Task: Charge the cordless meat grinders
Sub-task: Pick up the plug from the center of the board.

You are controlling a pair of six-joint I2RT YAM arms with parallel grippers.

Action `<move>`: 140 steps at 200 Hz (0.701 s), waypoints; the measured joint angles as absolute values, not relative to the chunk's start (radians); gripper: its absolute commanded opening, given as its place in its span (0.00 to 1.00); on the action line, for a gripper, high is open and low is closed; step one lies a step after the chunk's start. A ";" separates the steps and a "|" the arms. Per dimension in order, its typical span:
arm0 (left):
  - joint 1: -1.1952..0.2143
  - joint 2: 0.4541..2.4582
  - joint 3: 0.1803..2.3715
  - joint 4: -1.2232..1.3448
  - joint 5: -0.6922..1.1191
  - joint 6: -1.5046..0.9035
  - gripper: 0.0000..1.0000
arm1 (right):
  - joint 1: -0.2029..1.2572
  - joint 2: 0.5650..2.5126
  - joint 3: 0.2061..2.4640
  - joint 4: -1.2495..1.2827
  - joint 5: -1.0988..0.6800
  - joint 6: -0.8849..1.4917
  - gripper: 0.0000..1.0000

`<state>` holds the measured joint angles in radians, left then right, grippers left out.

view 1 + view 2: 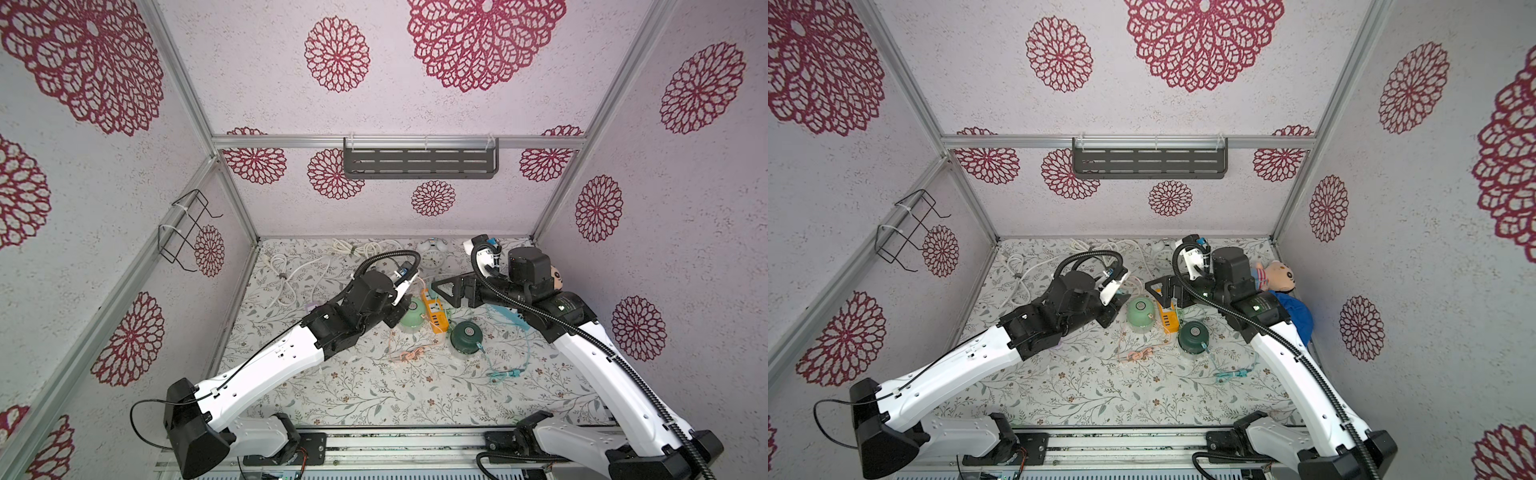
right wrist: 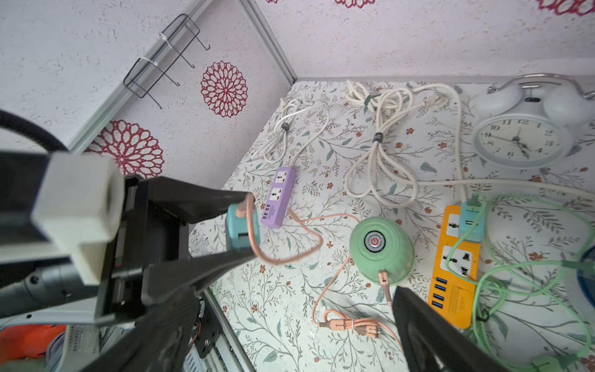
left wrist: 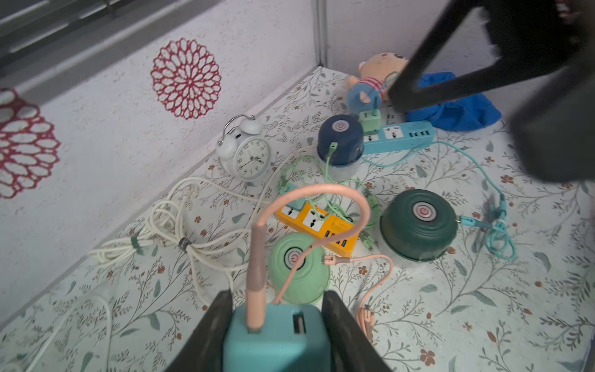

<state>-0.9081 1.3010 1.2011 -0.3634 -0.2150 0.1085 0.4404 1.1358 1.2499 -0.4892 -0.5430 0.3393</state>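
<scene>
Three cordless meat grinders stand on the floral table. The mint green one (image 1: 411, 313) (image 3: 297, 270) has a pink cable (image 2: 383, 280) plugged into its side. The dark green one (image 1: 466, 334) (image 3: 418, 222) carries a teal cable, and the navy one (image 3: 339, 138) a green cable; my right arm hides the navy one in both top views. My left gripper (image 3: 278, 309) (image 2: 248, 225) is shut on a teal charger adapter (image 3: 273, 341) with the pink cable's other end in it, held just left of the mint grinder. My right gripper (image 1: 446, 291) (image 2: 289, 338) hangs open and empty over the mint grinder and the orange strip.
An orange power strip (image 1: 436, 313) (image 2: 454, 267) lies between the mint and dark green grinders. A purple strip (image 2: 278, 196) lies to the left, a blue strip (image 3: 402, 135) by the navy grinder. White cords (image 1: 291, 274), a white alarm clock (image 3: 248, 154), a doll (image 1: 1277, 276) and a blue cloth (image 1: 1296, 316) line the back and right.
</scene>
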 measured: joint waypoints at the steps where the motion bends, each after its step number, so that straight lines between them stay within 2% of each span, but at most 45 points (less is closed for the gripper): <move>1: -0.910 1.301 1.200 -0.361 -0.214 0.112 0.28 | 0.440 1.138 1.250 -0.490 -0.548 0.338 0.96; 59: -0.955 1.267 1.165 -0.321 -0.187 0.279 0.28 | 0.438 1.189 1.252 -0.520 -0.710 0.312 0.85; 140: -0.968 1.289 1.196 -0.327 -0.157 0.342 0.26 | 0.437 1.215 1.226 -0.495 -0.888 0.323 0.68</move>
<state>-0.9680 1.2892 1.1965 -0.3271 -0.1574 0.3424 0.4374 1.2152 1.2263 -0.4946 -0.8879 0.3225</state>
